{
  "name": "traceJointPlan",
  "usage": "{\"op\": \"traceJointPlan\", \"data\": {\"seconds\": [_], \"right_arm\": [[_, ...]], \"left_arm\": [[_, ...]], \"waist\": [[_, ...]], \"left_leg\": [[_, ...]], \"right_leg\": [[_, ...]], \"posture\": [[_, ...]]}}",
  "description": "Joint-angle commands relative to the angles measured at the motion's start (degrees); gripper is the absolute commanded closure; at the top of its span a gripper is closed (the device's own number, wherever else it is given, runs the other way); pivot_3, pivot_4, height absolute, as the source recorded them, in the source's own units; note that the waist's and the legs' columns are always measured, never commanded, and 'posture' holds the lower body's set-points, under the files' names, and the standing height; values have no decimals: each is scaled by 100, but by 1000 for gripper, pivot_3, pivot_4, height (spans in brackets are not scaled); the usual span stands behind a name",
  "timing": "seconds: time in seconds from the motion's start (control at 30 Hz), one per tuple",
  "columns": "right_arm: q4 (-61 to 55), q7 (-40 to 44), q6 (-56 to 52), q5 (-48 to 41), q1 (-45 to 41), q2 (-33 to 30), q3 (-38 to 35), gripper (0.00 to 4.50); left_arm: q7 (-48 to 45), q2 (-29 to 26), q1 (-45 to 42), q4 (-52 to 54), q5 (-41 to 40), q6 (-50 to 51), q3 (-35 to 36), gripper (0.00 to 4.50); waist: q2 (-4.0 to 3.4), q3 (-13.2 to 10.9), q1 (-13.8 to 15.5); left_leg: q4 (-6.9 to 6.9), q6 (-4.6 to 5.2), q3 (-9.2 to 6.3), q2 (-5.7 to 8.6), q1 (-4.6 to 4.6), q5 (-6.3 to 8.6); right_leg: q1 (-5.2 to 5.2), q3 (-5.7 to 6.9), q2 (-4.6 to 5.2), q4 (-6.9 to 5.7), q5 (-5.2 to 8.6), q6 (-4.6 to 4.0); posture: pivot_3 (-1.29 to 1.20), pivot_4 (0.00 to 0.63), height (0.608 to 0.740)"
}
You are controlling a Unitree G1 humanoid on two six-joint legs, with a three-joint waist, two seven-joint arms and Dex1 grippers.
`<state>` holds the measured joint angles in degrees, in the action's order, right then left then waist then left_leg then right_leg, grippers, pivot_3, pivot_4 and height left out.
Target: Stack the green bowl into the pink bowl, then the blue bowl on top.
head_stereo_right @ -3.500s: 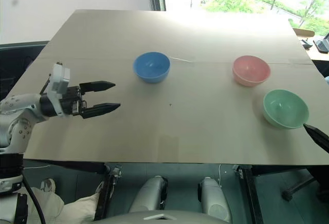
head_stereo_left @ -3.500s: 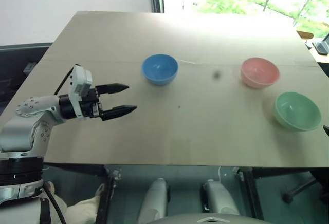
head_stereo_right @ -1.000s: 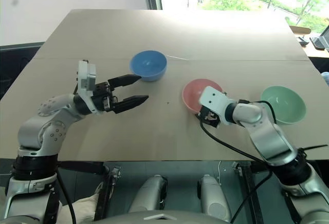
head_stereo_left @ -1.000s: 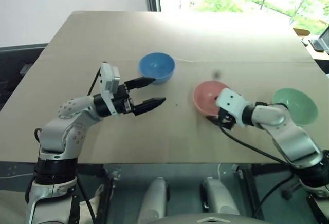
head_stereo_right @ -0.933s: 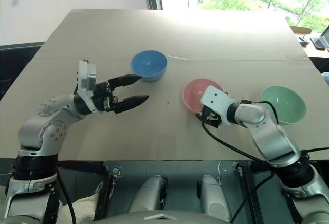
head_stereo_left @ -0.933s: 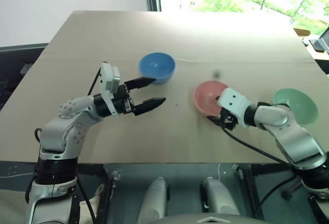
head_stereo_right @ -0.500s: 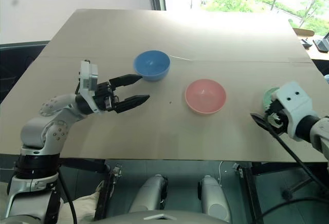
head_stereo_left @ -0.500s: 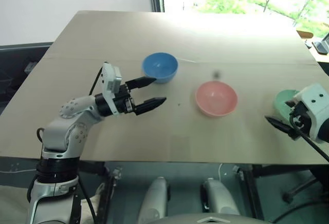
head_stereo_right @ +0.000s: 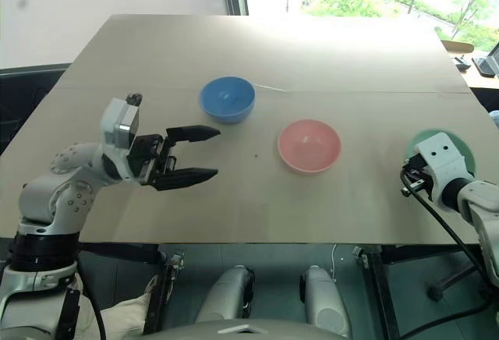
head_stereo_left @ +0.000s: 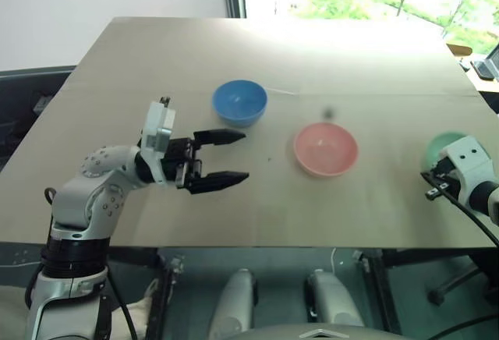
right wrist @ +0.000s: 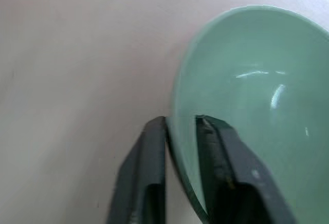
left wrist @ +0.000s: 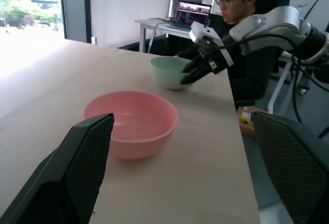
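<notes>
The pink bowl [head_stereo_left: 326, 149] sits upright at the table's middle. Behind it to the left stands the blue bowl [head_stereo_left: 240, 104]. My left gripper [head_stereo_left: 245, 155] hovers open and empty in front of the blue bowl, apart from it and pointing at the pink bowl [left wrist: 131, 124]. At the right edge is the green bowl [head_stereo_left: 446, 143], partly hidden by my right wrist. My right gripper [right wrist: 181, 124] is shut on the green bowl's [right wrist: 257, 80] near rim, with one finger inside and one outside. The left wrist view also shows that grip on the green bowl [left wrist: 168, 71].
The tan table [head_stereo_left: 234, 51] is bare around the three bowls. A person [left wrist: 241, 8] sits just beyond its right edge, near a desk with a laptop [left wrist: 191, 13]. The green bowl lies close to that edge.
My right arm left the pink bowl, swung right to the green bowl, and its fingers closed on the rim. My left gripper stayed in front of the blue bowl, still open.
</notes>
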<state>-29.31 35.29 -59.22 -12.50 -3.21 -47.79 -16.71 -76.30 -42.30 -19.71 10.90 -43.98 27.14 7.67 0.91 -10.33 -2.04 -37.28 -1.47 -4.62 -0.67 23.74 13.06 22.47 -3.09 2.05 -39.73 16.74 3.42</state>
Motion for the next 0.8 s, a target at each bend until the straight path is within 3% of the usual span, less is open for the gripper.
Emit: {"op": "traceJointPlan", "data": {"seconds": [0.03, 0.23, 0.33, 0.4, 0.5, 0.63, 0.73, 0.8], "right_arm": [[-1040, 385, 21, -720, -639, -70, -117, 4459], [-1803, -7, -636, -1595, -2525, 852, 1114, 4459], [-1556, -313, -819, -1642, -2968, 1408, 1878, 4459], [-1300, -390, -677, -1391, -2987, 1428, 2413, 4459], [-614, -452, -226, -963, -2729, 1251, 2773, 3596], [-658, -350, -102, -1008, -2650, 1115, 2672, 1876], [-880, -288, -68, -1165, -2571, 1051, 2372, 586], [-1077, -344, 100, -1413, -2489, 1304, 1914, 129]], "left_arm": [[-269, -122, -3, 65, 60, -203, 16, 0], [-443, -107, -131, -531, 458, -545, -107, 0], [-469, -92, -188, -650, 558, -625, -148, 0], [-385, -87, -205, -679, 607, -619, -136, 0], [-126, -148, -248, -656, 531, -421, 77, 0], [314, -141, -352, -595, 603, -320, 173, 0], [743, -121, -591, -605, 1108, -577, -12, 0], [1129, -63, -828, -561, 1535, -774, -162, 0]], "waist": [[-5, -3, -13], [-17, -10, -26], [-13, -11, 9], [-13, -11, 6], [-10, -9, 31], [-11, -11, 2], [-11, -11, -31], [-11, -11, -31]], "left_leg": [[0, 0, 0, 0, 1, 0], [6, 0, -1, -25, -4, 0], [5, 0, -13, -13, 11, 0], [4, 0, -4, -3, 12, 0], [4, 0, -13, 1, 15, 0], [5, 0, -9, 4, 15, 0], [6, 0, -14, -4, 13, 0], [6, 0, -13, -4, 10, 0]], "right_leg": [[0, 0, 0, 0, 0, 0], [4, 2, -22, -2, 0, 0], [6, 13, -9, 6, 1, -2], [10, 4, -2, 5, 0, -2], [7, 11, 2, 15, 0, -2], [13, 8, 6, 7, 0, -1], [14, 11, -4, 0, 0, -1], [14, 9, -4, -1, 0, -1]], "posture": [[0, 150, 740], [0, 150, 740], [0, 150, 740], [0, 150, 740], [0, 150, 740], [0, 150, 740], [0, 150, 740], [0, 150, 740]]}}
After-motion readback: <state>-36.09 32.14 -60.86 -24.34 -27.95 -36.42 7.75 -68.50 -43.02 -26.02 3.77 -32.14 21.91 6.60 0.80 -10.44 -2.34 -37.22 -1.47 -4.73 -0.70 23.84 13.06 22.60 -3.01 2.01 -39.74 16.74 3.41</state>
